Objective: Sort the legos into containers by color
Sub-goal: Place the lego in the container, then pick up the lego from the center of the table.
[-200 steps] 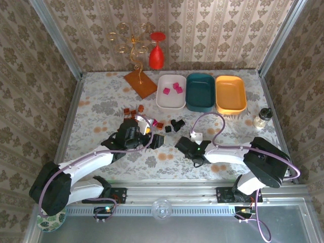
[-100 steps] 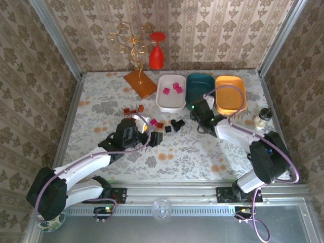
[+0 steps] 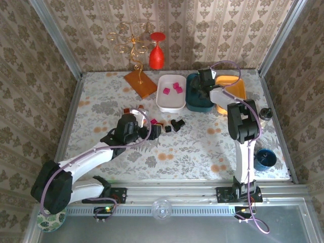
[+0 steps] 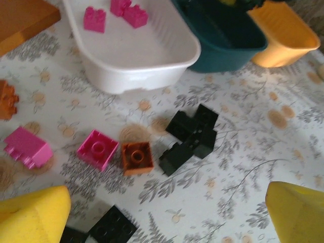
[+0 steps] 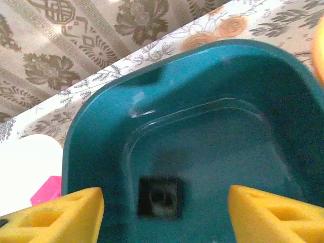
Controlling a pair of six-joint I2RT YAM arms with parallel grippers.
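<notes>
At the surface's far edge, three trays, white (image 3: 169,107), teal (image 3: 198,107) and orange-yellow (image 3: 237,86), sit side by side, long axes running away from the arms. Three pink legos (image 4: 95,18) lie in the white; one black lego (image 5: 158,196) lies flat in the teal, beneath the right fingers (image 5: 276,212) — parted, empty. The left fingers (image 4: 35,215) gape wide, holding nothing, over loose legos — a pink (image 4: 97,149) and an orange (image 4: 137,157) stud-down.

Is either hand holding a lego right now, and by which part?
Nothing is held. The right hand is open over the dark teal tray, a black lego below, clear of its fingers. The left hand is open above loose legos.
</notes>
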